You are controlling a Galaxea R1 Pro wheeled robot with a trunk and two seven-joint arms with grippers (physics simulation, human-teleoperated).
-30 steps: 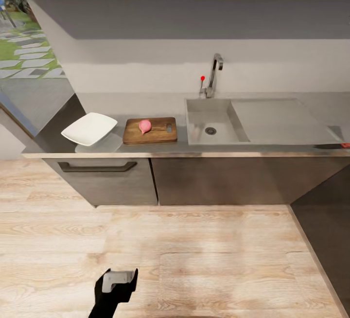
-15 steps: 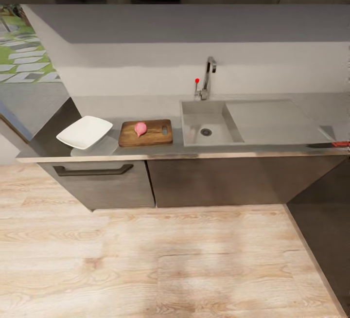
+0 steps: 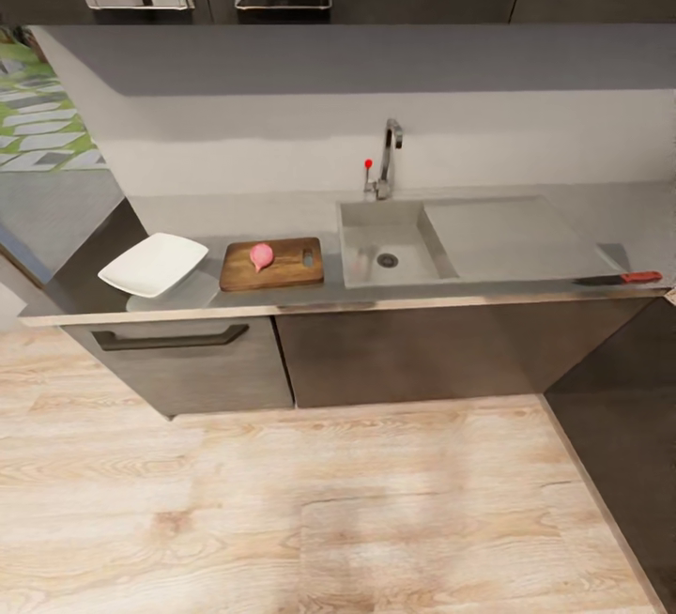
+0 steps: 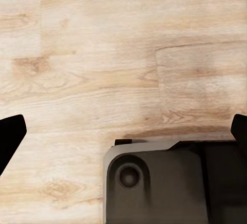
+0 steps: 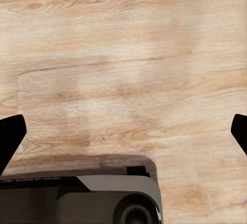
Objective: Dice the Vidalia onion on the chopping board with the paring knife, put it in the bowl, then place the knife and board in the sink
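Observation:
A pink Vidalia onion [image 3: 261, 255] lies on the brown chopping board [image 3: 284, 274], which rests on the grey countertop [image 3: 235, 218] left of the sink [image 3: 498, 238]. The white bowl [image 3: 153, 264] stands left of the board. Far to the right, near the counter's front edge, lies the paring knife [image 3: 623, 278] with its red handle pointing right. My left gripper [image 4: 123, 134] is open over the wood floor, its black fingertips [image 4: 10, 137] far apart. My right gripper [image 5: 123, 131] is open in the same way, also above the floor.
A chrome faucet [image 3: 386, 156] with a red knob stands behind the basin. Dark lower cabinets [image 3: 404, 351] run under the counter, and a dark unit [image 3: 620, 426] juts out at the right. Light wood floor [image 3: 310, 501] lies between me and the counter. Grey robot body parts [image 4: 154, 188] show under both wrists.
The head view has shifted, so the counter sits a bit further left and the paring knife now shows in full at the right. My left arm has left the bottom of the view.

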